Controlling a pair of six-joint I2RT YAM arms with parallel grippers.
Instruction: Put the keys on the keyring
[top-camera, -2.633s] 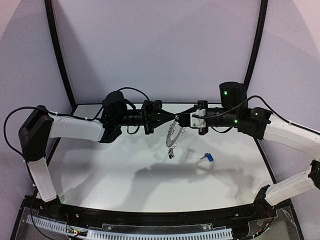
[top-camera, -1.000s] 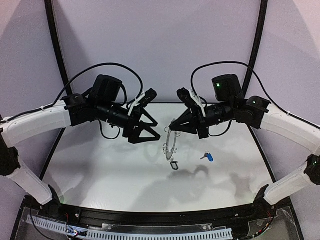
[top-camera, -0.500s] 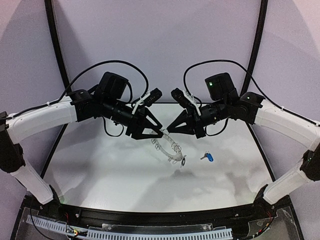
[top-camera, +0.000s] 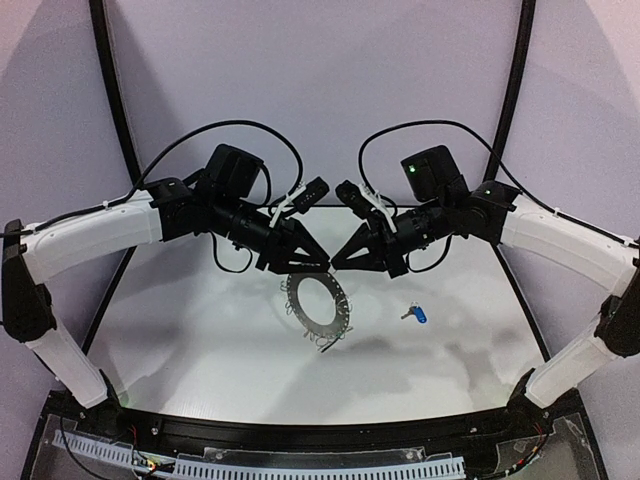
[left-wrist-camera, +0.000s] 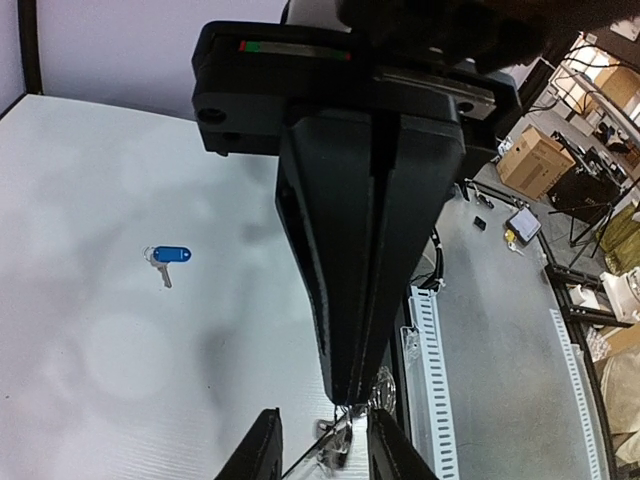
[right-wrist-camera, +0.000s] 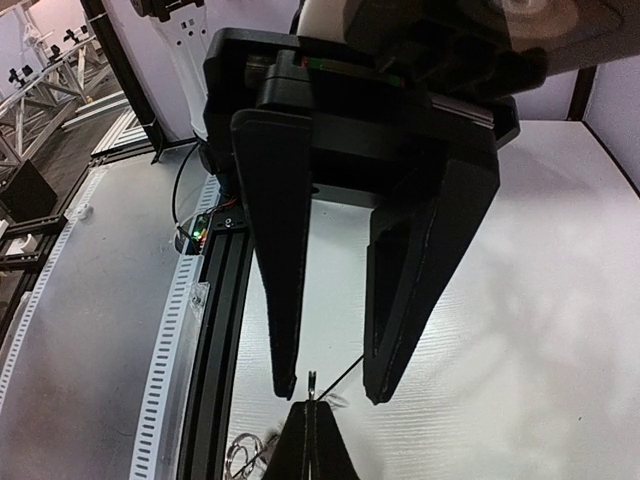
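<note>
Both arms are up off the table (top-camera: 190, 340), nose to nose above its middle. The right gripper is clenched tight: in the left wrist view its fingers (left-wrist-camera: 335, 260) press flat together, with a bit of wire pinched at their tips. From that pinch the keyring (top-camera: 294, 300) hangs in the air, clear of the table, its face turned up toward the overhead camera. That reads to us as presentation: held by the rim, the wire clips (top-camera: 326, 343) dangle free and reachable. The left gripper is spread wide and holds nothing, its fingers (right-wrist-camera: 283, 250) straddling the right one's tip just beside the pinch. The blue-tagged key (top-camera: 416, 314) lies on the table, well apart to the right. We judge the free gripper must go down for it. Whether a key hangs among the lower clips is too small to tell.
</note>
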